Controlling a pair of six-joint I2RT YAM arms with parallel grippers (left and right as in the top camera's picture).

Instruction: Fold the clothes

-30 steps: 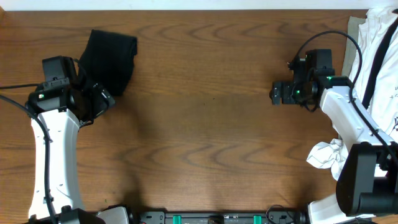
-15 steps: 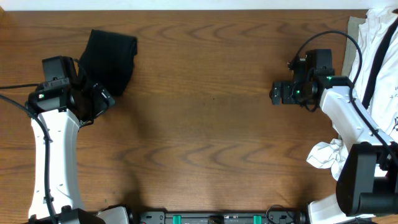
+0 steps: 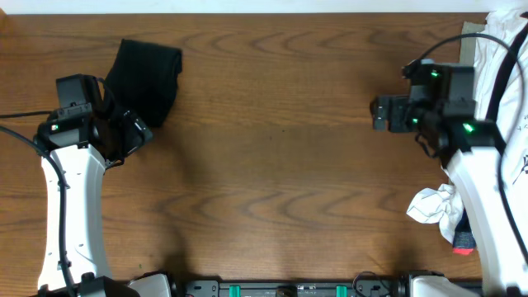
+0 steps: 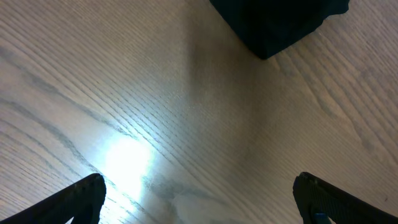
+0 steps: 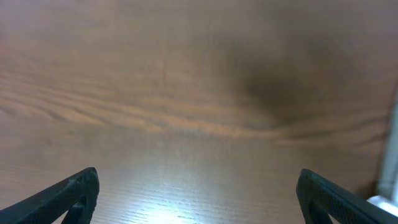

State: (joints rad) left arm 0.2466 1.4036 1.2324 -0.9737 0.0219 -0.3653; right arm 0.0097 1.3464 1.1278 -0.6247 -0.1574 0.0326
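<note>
1. Clothes (image 3: 147, 78): black bundle, far left of tabletop (image 3: 272, 173), long axis roughly near-to-far.
2. Left pincer (image 4: 199, 199): fingers apart, empty, just near-side of bundle; the closer arm.
3. Right pincer (image 5: 199, 196): apart, empty, well away at right.

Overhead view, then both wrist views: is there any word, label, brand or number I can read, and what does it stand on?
Nothing legible in any view.
White garment: faint dark marks near the picture's right edge, too small to read.
Black garment: no lettering shows on the visible side.
Table: bare wood grain, no writing, in the overhead and both wrist views.
</note>
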